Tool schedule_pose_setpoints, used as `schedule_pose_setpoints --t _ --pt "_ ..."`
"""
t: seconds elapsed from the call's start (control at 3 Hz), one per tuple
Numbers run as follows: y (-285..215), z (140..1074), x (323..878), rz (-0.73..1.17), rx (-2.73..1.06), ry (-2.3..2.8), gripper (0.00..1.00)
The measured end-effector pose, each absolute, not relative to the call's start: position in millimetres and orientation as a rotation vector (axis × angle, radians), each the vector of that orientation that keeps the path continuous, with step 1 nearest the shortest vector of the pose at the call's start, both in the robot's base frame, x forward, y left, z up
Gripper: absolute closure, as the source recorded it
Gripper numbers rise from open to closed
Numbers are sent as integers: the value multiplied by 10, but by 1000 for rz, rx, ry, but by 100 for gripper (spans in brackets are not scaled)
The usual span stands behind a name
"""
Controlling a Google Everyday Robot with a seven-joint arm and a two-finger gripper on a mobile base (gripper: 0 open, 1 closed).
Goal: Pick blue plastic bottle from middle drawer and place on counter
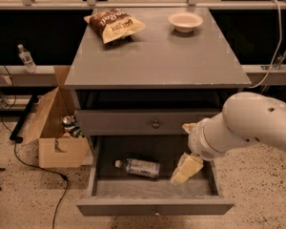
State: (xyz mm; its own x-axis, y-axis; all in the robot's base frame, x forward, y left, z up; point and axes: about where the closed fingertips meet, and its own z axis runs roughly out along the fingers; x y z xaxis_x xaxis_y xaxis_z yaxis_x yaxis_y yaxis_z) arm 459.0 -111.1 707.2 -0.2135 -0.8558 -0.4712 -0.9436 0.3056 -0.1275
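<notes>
Camera view: cream wedge-shaped hand hangs inside the deep grey middle drawer, grasping nothing; how far open, I cannot tell. Left of it, apart, the clear blue plastic bottle lies sideways. Worn tabletop above.

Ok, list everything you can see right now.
blue plastic bottle: one, clear, white cap, lying in the middle drawer
middle drawer: one, grey, pulled open
knobbed drawer: one, grey, above it
counter: one, grey, on top
chip bag: one, brown, counter's back left
bowl: one, white, counter's back right
cardboard box: one, tan, floor at left
second bottle: one, clear, ledge at left
gripper: one, cream, inside the middle drawer, right of the bottle
arm: one, white, from the right
</notes>
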Motion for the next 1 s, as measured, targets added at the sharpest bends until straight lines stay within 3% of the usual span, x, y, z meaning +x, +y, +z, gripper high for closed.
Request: schedule_pose_setpoints --t 0.67,1.0 --pt "-1054 6303 4682 410 -1567 2105 0" --pt "-1034 5888 4792 390 -1545 2145 0"
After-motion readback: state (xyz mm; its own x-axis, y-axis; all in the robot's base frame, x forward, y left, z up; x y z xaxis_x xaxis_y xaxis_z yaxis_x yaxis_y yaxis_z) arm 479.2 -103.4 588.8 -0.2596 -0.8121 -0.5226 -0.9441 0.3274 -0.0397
